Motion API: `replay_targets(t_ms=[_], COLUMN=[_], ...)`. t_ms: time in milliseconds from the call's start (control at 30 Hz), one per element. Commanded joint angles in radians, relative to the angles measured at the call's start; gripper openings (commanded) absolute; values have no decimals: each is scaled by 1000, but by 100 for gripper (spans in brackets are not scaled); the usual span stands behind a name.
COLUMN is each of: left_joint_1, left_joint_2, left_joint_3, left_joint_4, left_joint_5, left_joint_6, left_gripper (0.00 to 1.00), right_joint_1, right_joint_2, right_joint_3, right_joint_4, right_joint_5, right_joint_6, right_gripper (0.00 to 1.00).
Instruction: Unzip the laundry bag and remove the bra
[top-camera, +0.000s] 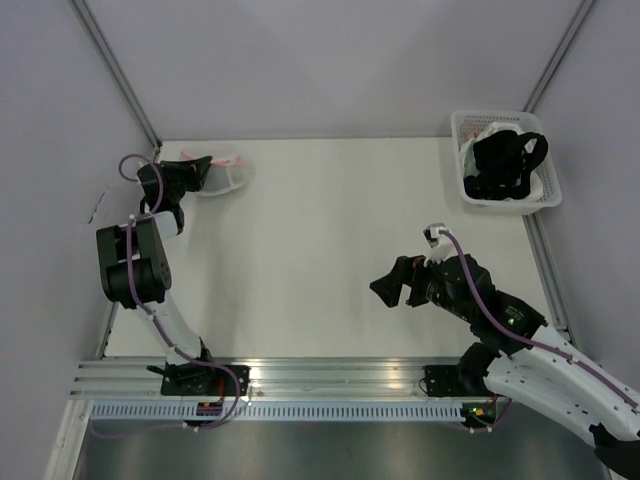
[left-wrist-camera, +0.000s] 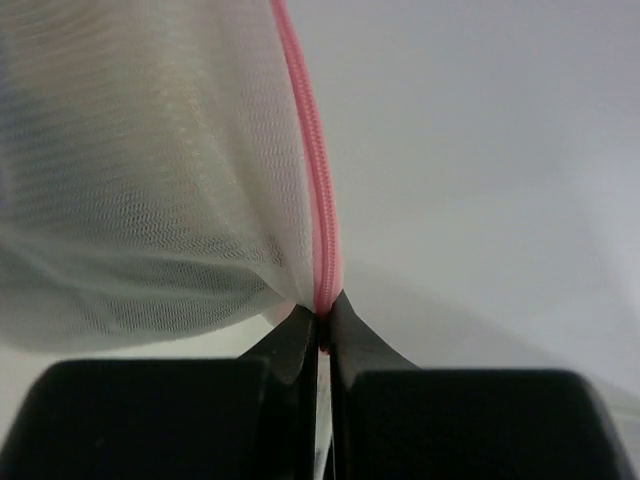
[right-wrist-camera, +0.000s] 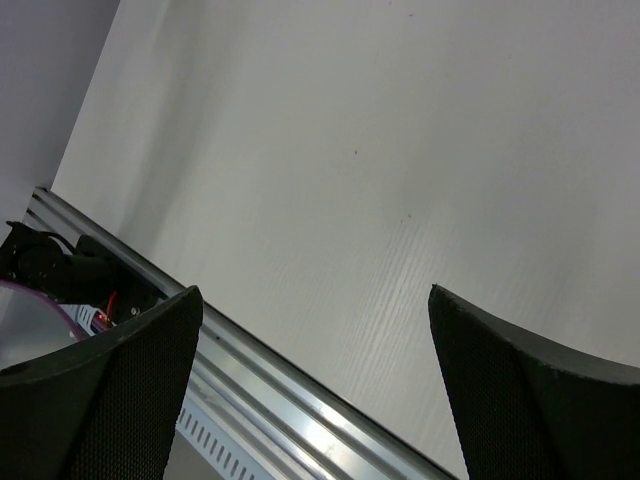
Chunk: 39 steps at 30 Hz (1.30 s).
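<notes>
The laundry bag (top-camera: 224, 170), a small white mesh pouch with pink zipper trim, is held up over the table's far left corner. My left gripper (top-camera: 205, 177) reaches it from the left. In the left wrist view the mesh of the laundry bag (left-wrist-camera: 150, 180) fills the left half, and the pink zipper trim (left-wrist-camera: 316, 170) runs down into my left gripper (left-wrist-camera: 322, 312), which is shut on the trim. My right gripper (top-camera: 385, 290) hovers over the table's right middle, far from the bag. In its wrist view the right gripper (right-wrist-camera: 315, 292) stands open with nothing between its fingers. The bra is in the white basket.
A white plastic basket (top-camera: 508, 206) stands at the far right corner with the black strappy bra (top-camera: 510, 160) in it. An aluminium rail (right-wrist-camera: 280, 380) runs along the table's near edge, below the right gripper. Grey walls close in on the left and right.
</notes>
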Motion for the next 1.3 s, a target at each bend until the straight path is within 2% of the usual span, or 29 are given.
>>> replay_targets(t_ms=[0,100,200,267,300,500,600,633,733,867,1033,1267], left_joint_1=[-76,-157,-242,-265,-331,-471,-507,-530,-563,-581,-621,-643], left_joint_2=[-140,-243,-327,-358,-387,-438,-414,-397,-299,-88,-78,-115], left_joint_3=[-75,-176,-271,-324,-383,-581,-664,-686,-740,-799,-824,-821], left_joint_4=[22,18,20,46,82,244,375,469,624,1003,998,962], left_joint_5=[156,183,219,244,259,319,344,356,403,421,387,355], left_joint_6=[-31,-34,-13,-23,-40,-83,-131,-167,-241,-373,-315,-309], left_gripper=[2,2,2,2,2,2,2,2,2,2,2,2], right_joint_1=[5,7,4,4,4,4,7,8,34,111,220,254], right_joint_2=[-24,-76,-50,12,37,206,282,304,396,497,533,605], right_joint_3=[2,-71,-88,-78,-80,-115,-140,-149,-151,-120,-77,-51], right_joint_4=[2,116,173,194,228,361,440,461,533,539,524,558], right_joint_5=[23,18,20,12,-2,20,23,20,50,113,199,289], right_joint_6=[1,1,-9,-32,-49,-88,-102,-103,-126,-172,-177,-158], right_gripper=[98,98,98,98,98,98,98,98,98,98,98,92])
